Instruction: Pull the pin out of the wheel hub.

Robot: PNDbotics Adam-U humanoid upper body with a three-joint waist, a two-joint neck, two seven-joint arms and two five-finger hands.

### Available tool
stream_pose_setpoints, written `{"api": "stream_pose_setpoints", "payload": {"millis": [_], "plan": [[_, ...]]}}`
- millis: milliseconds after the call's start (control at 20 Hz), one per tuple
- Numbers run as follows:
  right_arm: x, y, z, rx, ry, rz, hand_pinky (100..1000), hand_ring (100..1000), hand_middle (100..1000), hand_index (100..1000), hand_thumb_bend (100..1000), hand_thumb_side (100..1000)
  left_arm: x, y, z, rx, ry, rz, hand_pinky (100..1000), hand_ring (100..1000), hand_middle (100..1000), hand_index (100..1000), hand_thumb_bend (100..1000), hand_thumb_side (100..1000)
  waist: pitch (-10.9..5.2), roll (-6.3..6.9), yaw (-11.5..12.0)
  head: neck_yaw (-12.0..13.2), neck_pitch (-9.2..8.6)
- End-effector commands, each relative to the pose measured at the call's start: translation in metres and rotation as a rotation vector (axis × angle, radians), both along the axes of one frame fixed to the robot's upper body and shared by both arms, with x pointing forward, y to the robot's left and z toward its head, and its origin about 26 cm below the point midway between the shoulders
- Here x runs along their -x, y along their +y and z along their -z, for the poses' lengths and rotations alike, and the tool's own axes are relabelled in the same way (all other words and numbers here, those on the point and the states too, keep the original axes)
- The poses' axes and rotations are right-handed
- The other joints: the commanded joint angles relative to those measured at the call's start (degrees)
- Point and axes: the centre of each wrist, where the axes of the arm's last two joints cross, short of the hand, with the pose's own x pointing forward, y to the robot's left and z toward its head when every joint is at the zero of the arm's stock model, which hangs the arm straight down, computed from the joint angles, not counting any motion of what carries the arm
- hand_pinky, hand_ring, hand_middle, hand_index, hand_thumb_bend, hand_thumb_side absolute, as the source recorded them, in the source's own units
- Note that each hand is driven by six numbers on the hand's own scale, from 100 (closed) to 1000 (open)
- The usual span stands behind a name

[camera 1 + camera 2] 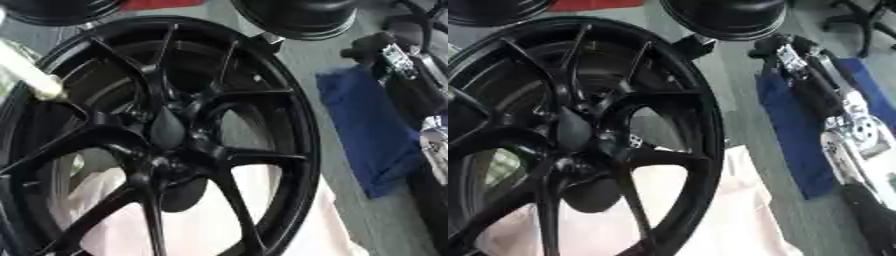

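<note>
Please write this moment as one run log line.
black wheel fills view | pin not discernible | right hand off wheel, by blue cloth | left hand unseen

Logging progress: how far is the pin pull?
Nothing looks done: no pin can be seen pulled free. In hand: the right arm hangs beside the wheel, over the blue cloth; its hand is off the rim, fingers unclear. No left hand in view. A pale cylinder shows at the rim's left edge; whether that is the pin is unclear. Left: reach the hub, grip, pull.
</note>
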Motion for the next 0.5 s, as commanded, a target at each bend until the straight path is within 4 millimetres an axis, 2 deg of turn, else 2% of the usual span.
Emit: {"api": "stream_pose_setpoints", "payload": {"millis": [50,300,350,500], "plan": [[0.005,-0.003,-0.01,0.021,-0.035,0.013,1000,807,372,675,100,602,0.013,0.039,-0.015,0.092,-0.09,-0.132,705,385,278,397,207,129,-1.92,-0.2,0.74,-1.08,0.52],[0.006,-0.005,-0.008,0.01,-0.039,0.024,1000,807,373,675,100,599,0.007,0.095,0.007,0.234,-0.094,-0.339,703,379,274,396,199,128,-2.52,-1.11,2.44,-2.79,1.21],[0.006,-0.005,-0.008,0.008,-0.039,0.025,1000,808,373,675,100,597,0.006,0.103,0.011,0.257,-0.096,-0.376,702,378,275,400,166,100,-2.63,-1.26,2.69,-2.97,1.28],[0.006,-0.006,-0.007,0.001,-0.042,0.031,1000,807,372,674,100,596,0.003,0.123,0.029,0.299,-0.105,-0.471,704,382,284,413,190,120,-2.91,-1.65,3.12,-3.39,1.26]]}}
